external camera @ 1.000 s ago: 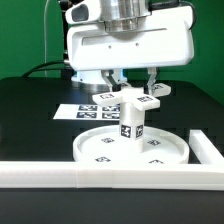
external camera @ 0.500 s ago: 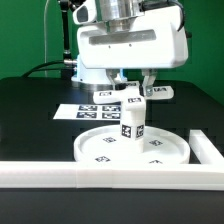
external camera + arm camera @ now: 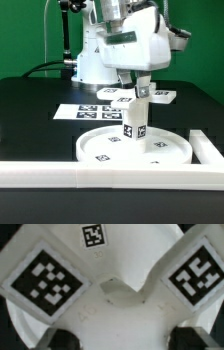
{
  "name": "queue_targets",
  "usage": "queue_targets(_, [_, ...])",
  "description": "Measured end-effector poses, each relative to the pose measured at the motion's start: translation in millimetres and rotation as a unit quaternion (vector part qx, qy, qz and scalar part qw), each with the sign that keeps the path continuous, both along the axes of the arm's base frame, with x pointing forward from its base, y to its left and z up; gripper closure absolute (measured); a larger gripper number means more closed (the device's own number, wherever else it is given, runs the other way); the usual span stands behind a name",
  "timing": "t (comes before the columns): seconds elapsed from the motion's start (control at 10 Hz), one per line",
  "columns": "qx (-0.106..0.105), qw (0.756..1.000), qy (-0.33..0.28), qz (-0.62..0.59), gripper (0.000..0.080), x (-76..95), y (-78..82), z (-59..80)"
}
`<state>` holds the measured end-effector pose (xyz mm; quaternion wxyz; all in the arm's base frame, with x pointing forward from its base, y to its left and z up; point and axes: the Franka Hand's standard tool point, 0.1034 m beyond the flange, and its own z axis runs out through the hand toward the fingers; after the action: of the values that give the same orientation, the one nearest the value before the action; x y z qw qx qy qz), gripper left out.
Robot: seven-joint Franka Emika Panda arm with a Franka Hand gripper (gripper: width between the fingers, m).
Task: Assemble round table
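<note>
Gripper (image 3: 140, 88) in the exterior view hangs tilted over the post (image 3: 135, 117), fingers straddling its top; whether they clamp it, cannot tell. Post stands upright on the round disc (image 3: 132, 147), directly below the gripper. Cross-shaped piece (image 3: 160, 95) sits on top of the post, between the gripper fingers. Marker board (image 3: 92, 110) is flat on the black counter behind the post. Wrist view: dark fingertips (image 3: 52, 339) flank a tagged white part, apparently the cross-shaped piece, close under the gripper; contact unclear.
</note>
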<state>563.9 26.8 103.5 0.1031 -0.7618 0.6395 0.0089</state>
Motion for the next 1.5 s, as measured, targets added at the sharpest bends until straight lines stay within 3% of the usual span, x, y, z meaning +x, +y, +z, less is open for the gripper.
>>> queue_targets(0.4, [0.013,0.996,0.010,-0.085,0.0357,0.7,5.0,0.3])
queue_targets(0.5, [0.013,0.996,0.011,-0.084,0.0250,0.4,5.8,-0.3])
queue_targets(0.6, [0.013,0.997,0.016,-0.068,0.0250,-1.2,7.4,0.2])
queue_targets(0.8, [0.026,0.999,0.026,-0.037,0.0156,1.1,12.8,18.0])
queue_targets(1.0, [0.032,0.999,0.023,0.001,0.0151,2.9,18.9,29.6])
queue_targets(1.3, [0.025,0.997,0.012,0.069,0.0150,1.4,18.8,26.3])
queue_targets(1.5, [-0.015,0.968,-0.009,0.249,0.0150,-0.1,22.1,25.3])
